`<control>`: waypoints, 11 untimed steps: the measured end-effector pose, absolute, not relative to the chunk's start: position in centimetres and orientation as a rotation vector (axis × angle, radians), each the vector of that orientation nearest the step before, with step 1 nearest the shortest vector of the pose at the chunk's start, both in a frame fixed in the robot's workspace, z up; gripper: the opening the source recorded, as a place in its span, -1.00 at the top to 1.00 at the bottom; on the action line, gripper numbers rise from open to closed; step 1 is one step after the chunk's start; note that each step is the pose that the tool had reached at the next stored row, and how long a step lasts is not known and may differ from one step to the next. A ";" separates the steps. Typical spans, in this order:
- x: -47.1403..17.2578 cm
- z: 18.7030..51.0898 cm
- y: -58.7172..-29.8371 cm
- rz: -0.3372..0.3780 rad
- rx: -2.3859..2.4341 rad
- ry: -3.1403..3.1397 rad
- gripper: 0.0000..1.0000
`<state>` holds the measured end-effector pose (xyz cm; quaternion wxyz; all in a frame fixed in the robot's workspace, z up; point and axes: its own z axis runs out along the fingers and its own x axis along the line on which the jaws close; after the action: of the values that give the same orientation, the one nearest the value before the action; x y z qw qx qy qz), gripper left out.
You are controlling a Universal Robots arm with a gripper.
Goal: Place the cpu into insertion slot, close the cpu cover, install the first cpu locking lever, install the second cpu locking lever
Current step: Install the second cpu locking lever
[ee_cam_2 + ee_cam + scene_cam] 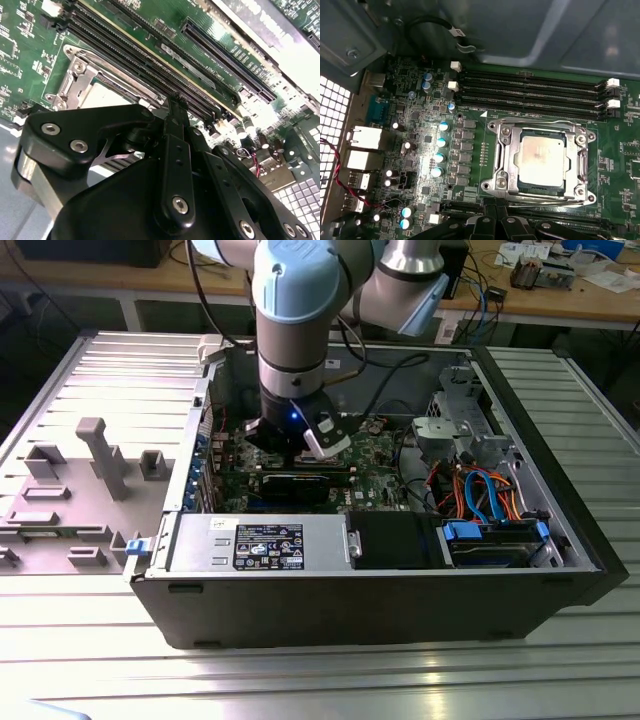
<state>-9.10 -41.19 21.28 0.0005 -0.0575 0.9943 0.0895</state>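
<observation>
First wrist view looked straight down on a green motherboard (420, 130), where the cpu (541, 159), a flat square chip with a dull silver top, sat in the insertion slot (506, 172). The cpu cover (542, 127), a thin silver frame with a square cut-out, lay flat around the chip, so placing the chip and closing the cover both appeared done. Thin metal rods ran along the frame's edges, but whether either locking lever was hooked home could not be made out, so the two lever steps were judged to be the work remaining. Long black memory slots (530, 92) ran just beside the socket. The gripper (495, 222) hung at the socket's near edge in this view, close above the board. Second wrist view showed the gripper (176, 102) from behind, its black fingers (175, 150) drawn narrowly together with nothing visible between them, their tips poised beside the cover's silver corner. Exterior view showed the blue-grey arm (292, 330) reaching down into an open computer case (380, 585) lying on a ribbed metal table (320, 680).
</observation>
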 end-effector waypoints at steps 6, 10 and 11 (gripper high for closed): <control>-9.2 20.9 -41.2 0.295 -0.174 3.121 0.79; -9.2 20.6 -41.2 0.318 -0.169 3.118 0.79; -9.2 20.5 -41.2 0.322 -0.168 3.117 0.79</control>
<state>-9.23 -41.19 20.54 0.0015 -0.0537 0.9933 0.1025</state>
